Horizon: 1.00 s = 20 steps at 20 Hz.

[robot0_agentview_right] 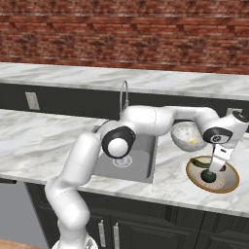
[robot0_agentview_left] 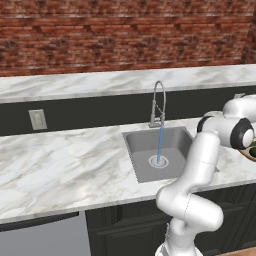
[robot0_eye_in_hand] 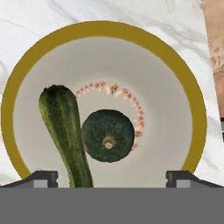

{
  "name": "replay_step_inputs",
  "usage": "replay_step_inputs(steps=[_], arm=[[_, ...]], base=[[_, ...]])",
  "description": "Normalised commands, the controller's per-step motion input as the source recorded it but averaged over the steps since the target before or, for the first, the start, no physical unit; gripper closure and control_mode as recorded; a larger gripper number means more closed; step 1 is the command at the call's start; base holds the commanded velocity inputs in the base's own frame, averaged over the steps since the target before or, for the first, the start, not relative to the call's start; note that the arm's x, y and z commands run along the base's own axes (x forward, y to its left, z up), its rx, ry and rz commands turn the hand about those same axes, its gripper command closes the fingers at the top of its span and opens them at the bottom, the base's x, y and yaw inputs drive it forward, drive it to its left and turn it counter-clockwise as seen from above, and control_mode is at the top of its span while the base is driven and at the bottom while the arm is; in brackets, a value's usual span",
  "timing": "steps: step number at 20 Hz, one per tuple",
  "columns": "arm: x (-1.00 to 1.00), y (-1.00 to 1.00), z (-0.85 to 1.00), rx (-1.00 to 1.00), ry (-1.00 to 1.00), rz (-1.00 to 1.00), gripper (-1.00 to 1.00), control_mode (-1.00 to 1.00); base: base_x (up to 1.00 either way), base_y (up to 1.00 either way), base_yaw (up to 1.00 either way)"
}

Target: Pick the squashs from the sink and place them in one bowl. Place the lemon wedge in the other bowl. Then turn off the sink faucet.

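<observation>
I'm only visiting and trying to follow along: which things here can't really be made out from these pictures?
- The sink, right base view: the arm covers most of the basin.
- The tan bowl, left base view: cut off by the right edge and partly behind the arm.
- The lemon wedge, right base view: only a tiny yellow speck in the grey-white bowl.
- The slim squash, hand view: its lower end runs off the bottom of the picture.

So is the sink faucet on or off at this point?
On. A blue stream of water falls from the sink faucet down to the drain in the sink.
</observation>
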Motion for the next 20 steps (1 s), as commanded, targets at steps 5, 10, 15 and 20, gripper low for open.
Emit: replay_step_inputs(steps=[5, 10, 15, 20], arm=[[-0.17, 0.70, 0.44, -0.12, -0.08, 0.01, -1.00, -1.00], [-0.17, 0.93, 0.39, -0.16, -0.10, 0.06, -1.00, -1.00], [-0.13, 0.86, 0.40, -0.15, -0.09, 0.09, -1.00, -1.00], [0.00, 0.66, 0.29, -0.12, -0.11, 0.18, -1.00, -1.00]], base=[[0.00, 0.00, 0.00], [0.00, 0.00, 0.00], [0.00, 0.00, 0.00], [0.00, 0.00, 0.00]])
